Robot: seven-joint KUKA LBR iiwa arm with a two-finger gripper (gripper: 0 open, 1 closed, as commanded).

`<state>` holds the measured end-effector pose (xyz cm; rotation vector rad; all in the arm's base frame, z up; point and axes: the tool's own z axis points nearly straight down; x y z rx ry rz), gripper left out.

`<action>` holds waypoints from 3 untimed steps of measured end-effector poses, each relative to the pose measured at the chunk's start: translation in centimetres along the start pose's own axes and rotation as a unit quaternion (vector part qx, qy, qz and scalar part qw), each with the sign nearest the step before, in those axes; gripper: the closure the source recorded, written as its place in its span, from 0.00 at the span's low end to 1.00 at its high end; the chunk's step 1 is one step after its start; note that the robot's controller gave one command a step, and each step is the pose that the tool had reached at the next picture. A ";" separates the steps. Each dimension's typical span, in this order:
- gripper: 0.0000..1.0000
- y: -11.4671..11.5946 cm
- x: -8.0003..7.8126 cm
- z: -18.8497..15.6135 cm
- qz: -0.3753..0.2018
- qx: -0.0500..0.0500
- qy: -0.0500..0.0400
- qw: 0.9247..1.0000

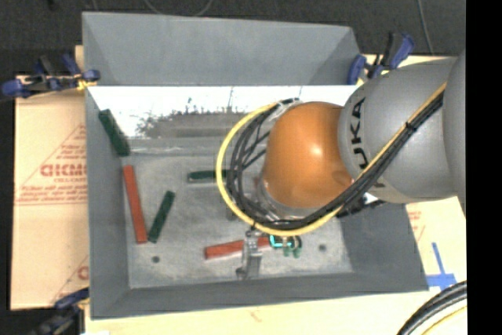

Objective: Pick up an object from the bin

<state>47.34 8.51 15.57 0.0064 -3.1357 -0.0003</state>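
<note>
Picking progress: not done, as far as I can judge; every thing I can see lies on the floor of the bin [220,51], and none is raised.
Pincer: the pincer [250,259] sits low near the middle of the bin's lower edge, below the arm's orange cover [302,153]. I cannot tell how far open it is, and nothing can be seen in its hold.
Nearest thing: a short red stick [222,250] lies flat, its right end touching or just beside the pincer.
Other things: 1 long red stick [134,204] and 1 tilted dark green stick [161,216] lie near the left edge. 1 corner dark green stick [114,132] lies by the far left corner. 1 middle dark green stick [202,176] is partly behind the cables.
Left to do: closing on 1 thing, probably the short red stick, and lifting it clear of the bin.
</note>
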 end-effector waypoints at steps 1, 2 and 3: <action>0.00 -4.2 -2.4 8.6 0.125 0.000 -0.002 0.992; 1.00 -4.1 -2.5 8.5 0.126 -0.001 -0.004 0.992; 1.00 -5.3 -1.2 -5.7 0.106 -0.001 -0.008 0.994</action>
